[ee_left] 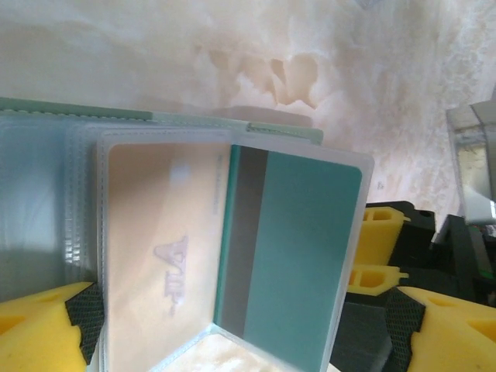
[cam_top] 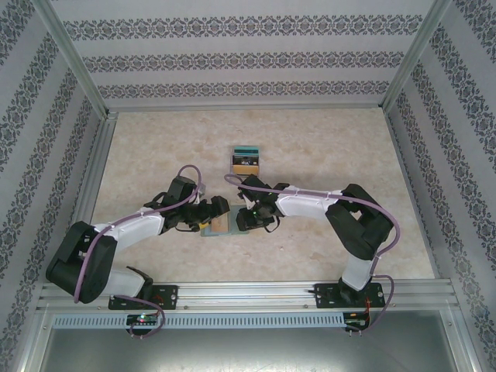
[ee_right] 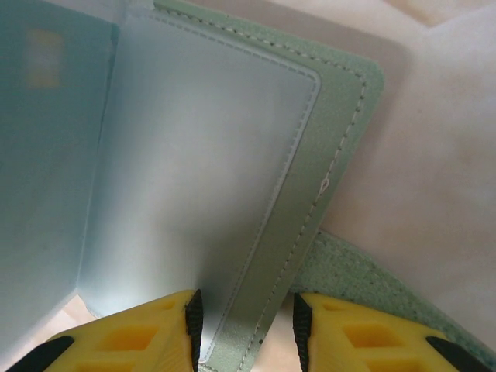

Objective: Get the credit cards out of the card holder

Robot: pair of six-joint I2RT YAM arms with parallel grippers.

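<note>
The card holder (cam_top: 218,225) lies open mid-table between both grippers. In the left wrist view its clear pockets (ee_left: 46,201) stand fanned up. One pocket holds an orange-brown credit card (ee_left: 155,248); the leaf beside it holds a teal credit card (ee_left: 302,248) with a dark stripe. My left gripper (ee_left: 244,329) is open wide, its yellow fingers on either side of these two leaves. In the right wrist view my right gripper (ee_right: 244,329) is part open at the stitched grey-green cover edge (ee_right: 310,155). A teal card (ee_right: 46,139) shows behind a pocket there.
A clear upright stand (cam_top: 246,160) with cards in it sits just beyond the grippers, its edge at the top of the left wrist view (ee_left: 473,163). Patterned walls and metal frame rails (cam_top: 93,108) enclose the pale marbled tabletop (cam_top: 325,147).
</note>
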